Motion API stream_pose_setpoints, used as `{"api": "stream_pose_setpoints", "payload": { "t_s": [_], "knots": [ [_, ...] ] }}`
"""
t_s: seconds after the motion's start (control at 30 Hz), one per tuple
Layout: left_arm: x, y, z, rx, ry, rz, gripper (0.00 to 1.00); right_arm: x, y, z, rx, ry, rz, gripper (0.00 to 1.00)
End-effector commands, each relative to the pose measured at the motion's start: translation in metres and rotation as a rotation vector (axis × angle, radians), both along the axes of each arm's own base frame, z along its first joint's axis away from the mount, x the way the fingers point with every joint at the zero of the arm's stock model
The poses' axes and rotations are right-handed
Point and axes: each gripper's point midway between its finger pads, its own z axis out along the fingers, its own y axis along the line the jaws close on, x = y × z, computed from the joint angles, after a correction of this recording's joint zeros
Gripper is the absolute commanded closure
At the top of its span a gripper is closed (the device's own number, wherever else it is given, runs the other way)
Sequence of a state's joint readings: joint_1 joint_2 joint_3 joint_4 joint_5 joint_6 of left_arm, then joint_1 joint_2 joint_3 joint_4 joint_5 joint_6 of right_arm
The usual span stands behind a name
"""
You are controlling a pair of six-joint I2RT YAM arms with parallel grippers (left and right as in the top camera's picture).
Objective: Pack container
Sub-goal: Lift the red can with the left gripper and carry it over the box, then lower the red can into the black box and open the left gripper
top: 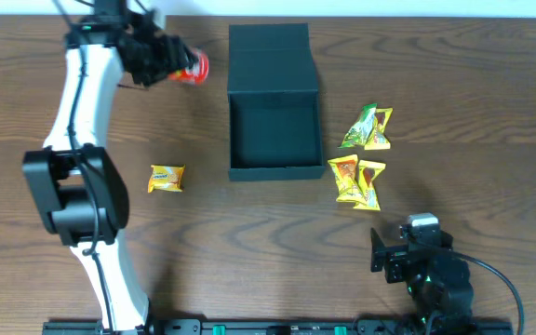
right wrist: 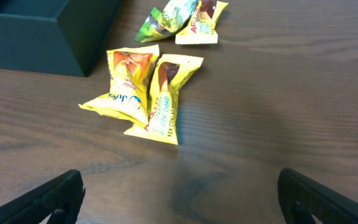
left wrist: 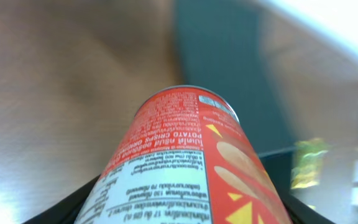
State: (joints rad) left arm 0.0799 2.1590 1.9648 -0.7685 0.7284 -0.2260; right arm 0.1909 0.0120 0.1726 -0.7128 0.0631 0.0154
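Gripping a red crisp can in the upper left of the overhead frame, the left tool has its fingers clamped on the can's sides. In the left wrist view the can fills the middle, label text toward the camera.

The container sits on the table at upper centre. Its lid is folded back toward the top edge, and it stands apart from the can.

A single yellow packet lies left of the container. Just beside the container's right wall lie two yellow packets touching each other, with a green and yellow pair above them.

The right tool rests at lower right, fingers wide apart and holding nothing.
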Motion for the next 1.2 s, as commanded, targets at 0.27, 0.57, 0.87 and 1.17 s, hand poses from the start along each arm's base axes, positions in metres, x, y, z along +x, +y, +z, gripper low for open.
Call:
{"api": "stream_pose_setpoints", "payload": {
  "t_s": [0.27, 0.57, 0.87, 1.17],
  "knots": [
    [-0.009, -0.096, 0.073, -0.577, 0.170, -0.101, 0.36, 0.000, -0.002, -0.005, 0.006, 0.009, -0.016, 0.01],
    [-0.034, -0.158, 0.053, -0.652, 0.398, -0.170, 0.42, 0.000, -0.002, -0.005, 0.006, 0.009, -0.016, 0.01],
    [-0.053, -0.205, 0.007, -0.680, 0.640, -0.188, 0.43, 0.000, -0.002, -0.005, 0.006, 0.009, -0.016, 0.01],
    [-0.053, -0.211, -0.007, -0.633, 0.697, -0.102, 0.50, 0.000, -0.002, -0.005, 0.006, 0.009, -0.016, 0.01]
  ]
}}
